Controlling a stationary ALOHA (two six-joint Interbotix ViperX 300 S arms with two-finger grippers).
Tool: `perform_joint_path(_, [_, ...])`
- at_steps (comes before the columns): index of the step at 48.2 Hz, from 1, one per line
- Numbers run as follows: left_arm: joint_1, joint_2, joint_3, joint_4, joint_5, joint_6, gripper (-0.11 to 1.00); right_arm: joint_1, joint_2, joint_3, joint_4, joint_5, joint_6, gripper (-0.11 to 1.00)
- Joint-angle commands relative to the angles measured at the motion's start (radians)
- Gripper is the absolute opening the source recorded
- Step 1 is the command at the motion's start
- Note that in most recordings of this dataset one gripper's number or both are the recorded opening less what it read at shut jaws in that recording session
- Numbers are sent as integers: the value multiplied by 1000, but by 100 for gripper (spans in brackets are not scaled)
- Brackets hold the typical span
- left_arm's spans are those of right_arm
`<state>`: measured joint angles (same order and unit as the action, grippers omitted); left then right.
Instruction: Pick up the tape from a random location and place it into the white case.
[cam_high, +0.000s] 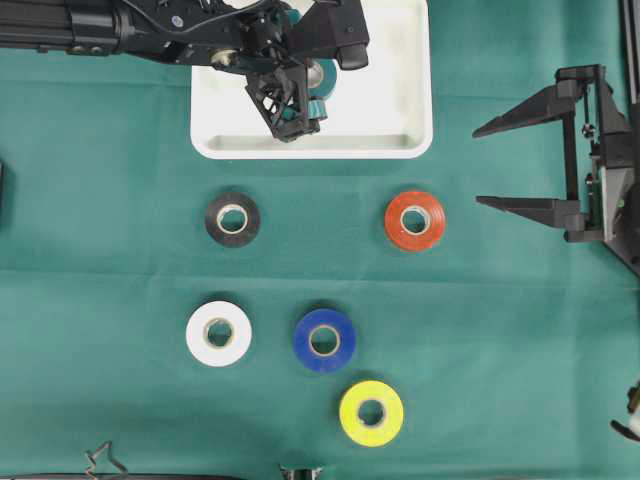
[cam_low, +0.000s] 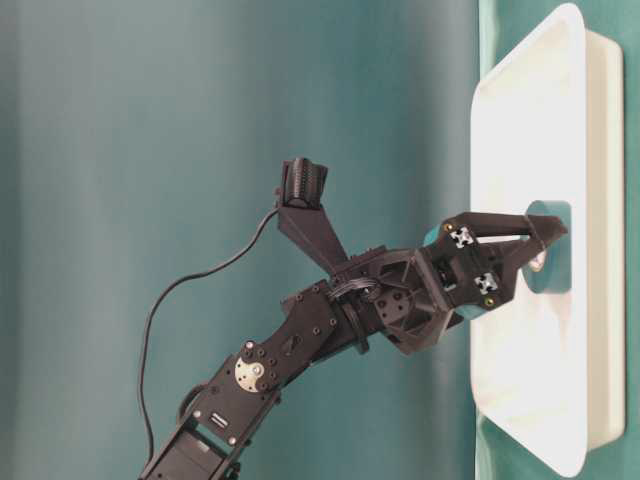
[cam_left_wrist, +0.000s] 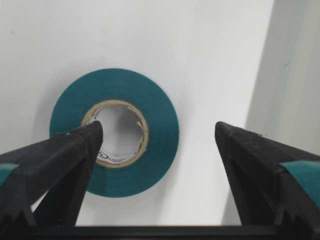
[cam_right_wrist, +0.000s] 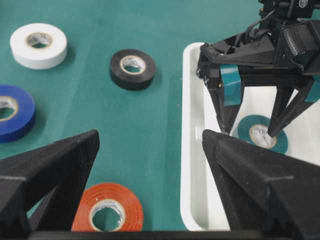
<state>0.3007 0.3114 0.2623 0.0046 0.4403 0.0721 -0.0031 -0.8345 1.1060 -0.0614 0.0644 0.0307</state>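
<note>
A teal tape roll (cam_left_wrist: 162, 140) lies flat on the floor of the white case (cam_high: 310, 150), also seen in the right wrist view (cam_right_wrist: 281, 145) and the table-level view (cam_low: 556, 280). My left gripper (cam_left_wrist: 158, 129) hangs open just above it, also in the overhead view (cam_high: 305, 92) and the right wrist view (cam_right_wrist: 248, 134). One fingertip is over the roll's core hole. The other stands well clear of its outer edge. My right gripper (cam_high: 480, 165) is open and empty over the cloth at the right, away from the case.
Other tape rolls lie on the green cloth: black (cam_high: 215, 220), red (cam_high: 396, 222), white (cam_high: 198, 335), blue (cam_high: 305, 342) and yellow (cam_high: 352, 414). The red roll (cam_right_wrist: 127, 200) lies below my right gripper's jaws, next to the case rim (cam_right_wrist: 192, 150).
</note>
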Motion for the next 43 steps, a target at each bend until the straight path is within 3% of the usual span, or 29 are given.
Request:
perform_joint_path(1, [2,-35,-21,-2,2,-5,97,-2,3,-26,0,-3,2,92])
perform_joint_path(10, [-11,-106,-34,-2,28,-6,97,-2,3,-26,0,-3,2,92])
perform_joint_path(32, [-17,-252,-166,-2,287,-3,97,0,0,-28,0,6,0,92])
perform_joint_path(43, [-17,-265,-166,3,285,-3,97,-2,0,-28,0,6,0,92])
